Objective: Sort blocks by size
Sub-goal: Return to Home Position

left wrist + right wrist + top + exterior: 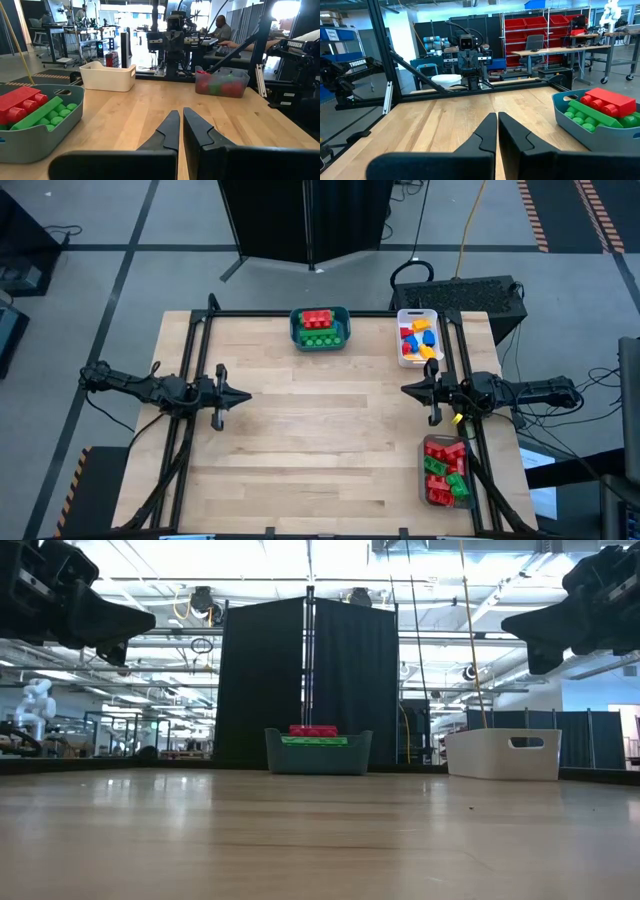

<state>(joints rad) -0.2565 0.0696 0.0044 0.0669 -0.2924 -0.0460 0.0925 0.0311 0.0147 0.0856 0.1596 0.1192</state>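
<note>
Left claw [243, 394]: fingers [170, 131] drawn together, only a slit between them, nothing held. It hangs over the left side of the pale wooden desk [300, 450], tips aimed at the middle.

Right claw [407, 389]: also closed and empty, over the right side, facing the left claw across the boards. The low view shows both arms well above the desk.

Outward from the claws:
- No loose brick seen on the wood.
- Teal plastic bin [346, 320] at the far edge, about midway between the claws. It holds the long red and green studded bricks [320, 328], stacked, their long axis lying along the line from claw to claw.
- White plastic bin [420, 314] at the far right, just beyond the right claw, holding the small blue, yellow and red bricks [418, 340].
- Dark clear bin [425, 480] at the near right edge, holding the medium red and green bricks [447, 475]. The right arm is much nearer to both right-hand bins.

Judgement: every block in view sits binned by length, so the sort looks finished. The coming move needs no grasp, only parking, with the bricks lying off to the sides of each claw's heading.

Writing: white lettering on a dark arm casing [299, 44] appears to read "TROSSEN". No readable labels on the bins.
</note>
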